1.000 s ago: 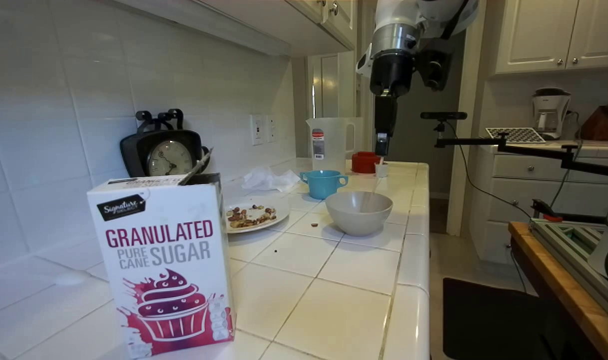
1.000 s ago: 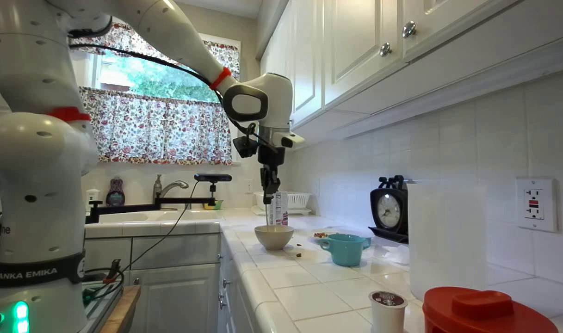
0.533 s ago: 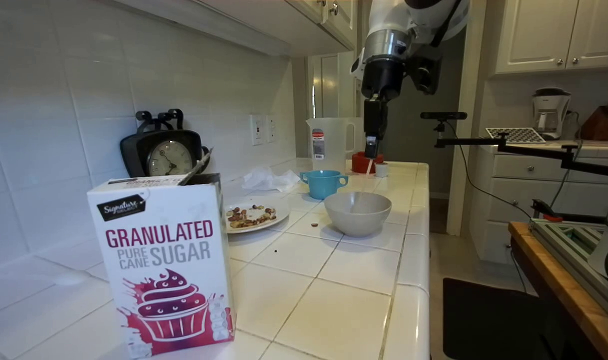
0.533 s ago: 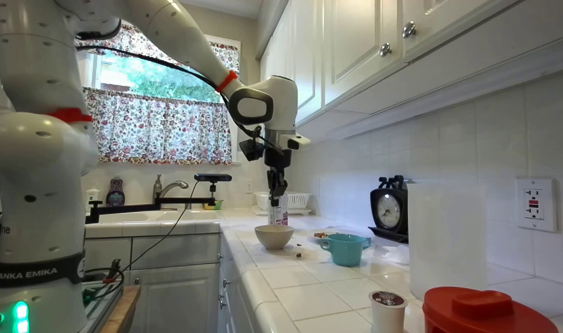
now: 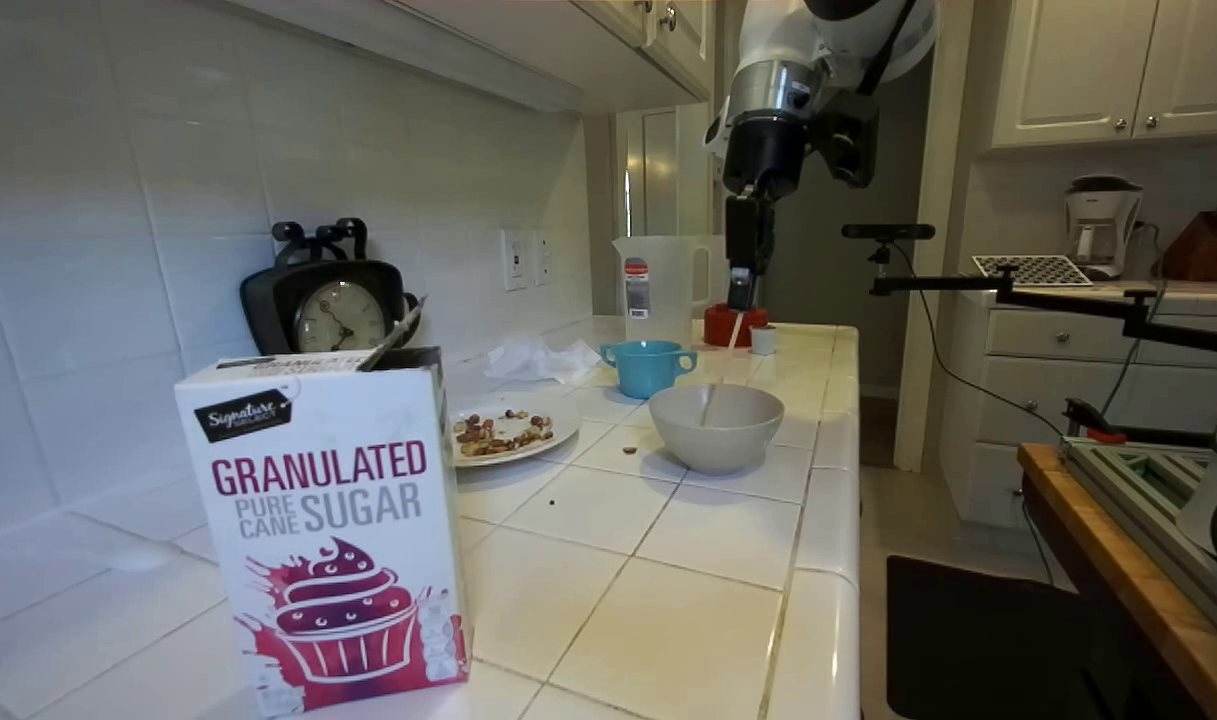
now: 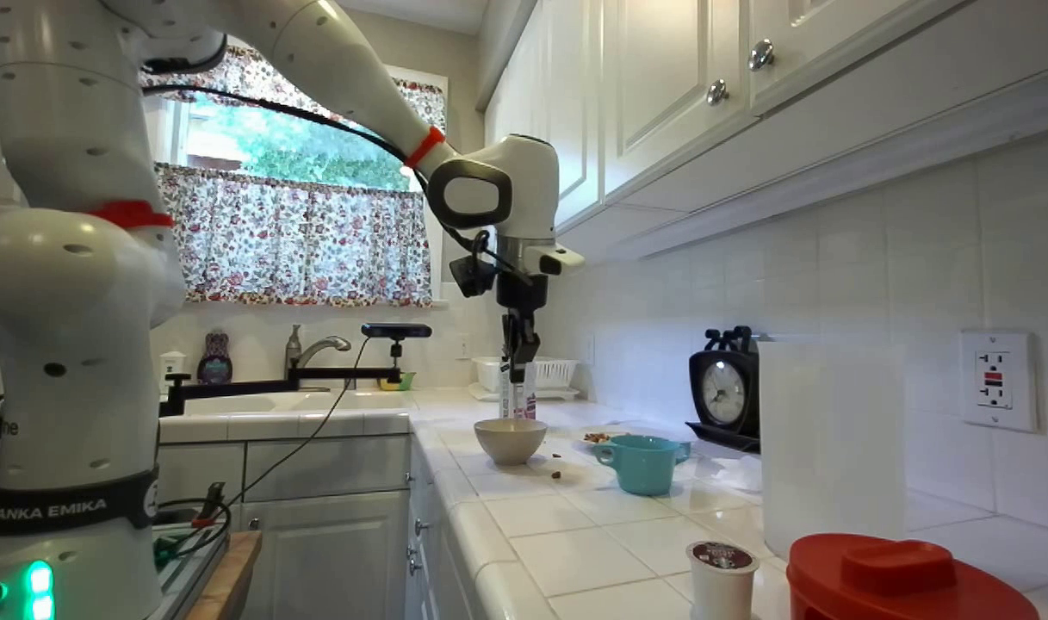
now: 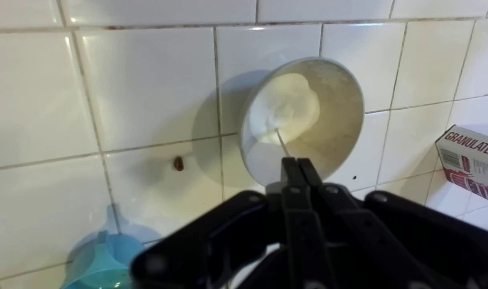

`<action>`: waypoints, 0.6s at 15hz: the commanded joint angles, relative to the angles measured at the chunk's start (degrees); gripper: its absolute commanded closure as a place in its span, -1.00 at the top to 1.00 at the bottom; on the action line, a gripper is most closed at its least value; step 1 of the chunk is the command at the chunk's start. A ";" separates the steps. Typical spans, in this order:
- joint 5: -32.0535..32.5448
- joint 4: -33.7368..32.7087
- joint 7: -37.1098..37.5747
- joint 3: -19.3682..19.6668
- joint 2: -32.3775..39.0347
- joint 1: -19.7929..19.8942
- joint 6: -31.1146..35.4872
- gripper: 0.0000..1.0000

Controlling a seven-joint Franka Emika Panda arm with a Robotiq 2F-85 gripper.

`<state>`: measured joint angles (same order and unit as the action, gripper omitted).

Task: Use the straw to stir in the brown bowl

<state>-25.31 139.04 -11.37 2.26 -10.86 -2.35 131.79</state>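
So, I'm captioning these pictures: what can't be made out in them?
White contents of the pale, round bowl: both exterior views, hidden by its wall.
Upper end of the thin, pale straw: wrist view, hidden by the black claw.
Light blue, two-handled cup: wrist view, cut off by the bottom edge.
Tiny black speck: wrist view, too small to identify.

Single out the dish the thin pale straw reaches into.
The round pale beige-grey bowl: the straw slants inside its rim, reaching neither the turquoise two-handled cup nor the round white plate.
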 commanded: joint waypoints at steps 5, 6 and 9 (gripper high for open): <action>-1.69 0.30 -1.34 2.33 -5.72 0.14 -0.68 -0.99; -1.87 0.20 -1.26 2.78 -6.42 0.17 -0.72 -0.99; -2.49 -0.06 -1.06 4.37 -8.22 0.34 -0.46 -0.99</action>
<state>-25.67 138.82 -11.37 5.43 -17.32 -2.14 131.67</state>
